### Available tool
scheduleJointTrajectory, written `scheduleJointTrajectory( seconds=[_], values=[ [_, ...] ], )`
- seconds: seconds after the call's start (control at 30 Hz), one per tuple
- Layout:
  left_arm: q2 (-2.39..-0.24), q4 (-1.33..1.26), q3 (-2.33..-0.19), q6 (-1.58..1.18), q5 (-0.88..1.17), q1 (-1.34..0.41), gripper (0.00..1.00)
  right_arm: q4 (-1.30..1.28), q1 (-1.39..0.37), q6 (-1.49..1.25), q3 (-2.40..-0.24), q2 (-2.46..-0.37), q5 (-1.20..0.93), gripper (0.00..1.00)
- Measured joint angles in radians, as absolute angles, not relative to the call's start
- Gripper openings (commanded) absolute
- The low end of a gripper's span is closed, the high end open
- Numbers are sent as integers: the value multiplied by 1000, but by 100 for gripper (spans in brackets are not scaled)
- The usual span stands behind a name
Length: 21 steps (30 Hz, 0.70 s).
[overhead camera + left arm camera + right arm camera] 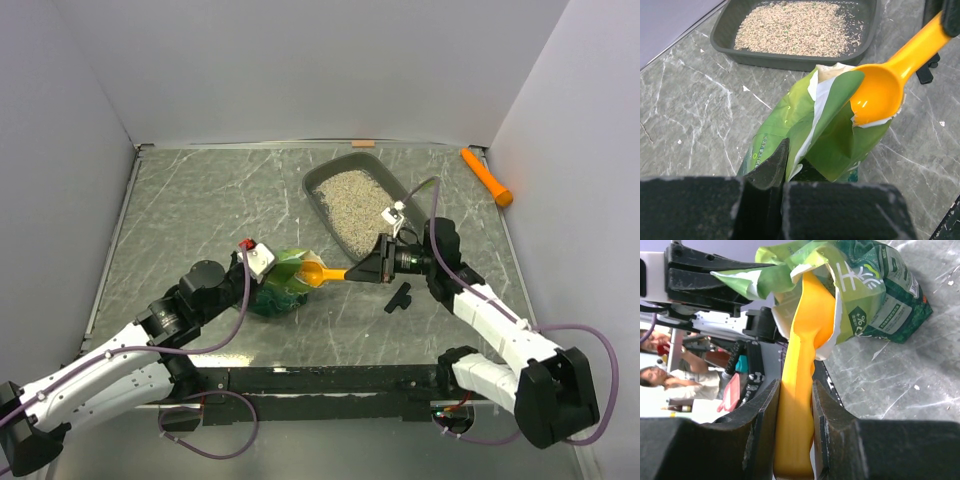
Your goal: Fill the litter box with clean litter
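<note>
Scoop (880, 95) bowl at bag (795, 120) mouth
My left jaws pinch the bag rim; my right jaws clamp the scoop handle. The litter box (790, 61), holding litter (800, 27), sits farther back on the bench (690, 110)

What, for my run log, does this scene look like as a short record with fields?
litter box: far centre of table, holds a layer of clean litter
green bag: roughly upright, top torn open, left gripper shut on its edge
scoop: handle clamped in right gripper, bowl at bag's mouth, looks empty
also: orange tool at far right corner
</note>
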State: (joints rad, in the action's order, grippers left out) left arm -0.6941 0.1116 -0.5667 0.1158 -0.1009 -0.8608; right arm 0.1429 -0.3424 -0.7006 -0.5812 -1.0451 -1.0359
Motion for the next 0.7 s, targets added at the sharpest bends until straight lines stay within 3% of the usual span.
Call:
scheduleJointTrajectory(
  seconds=[0.7],
  values=[
    [-706,109,-567,116,-104,-883,1,392,-303,-1067,-268,-778,-942,0]
  ],
)
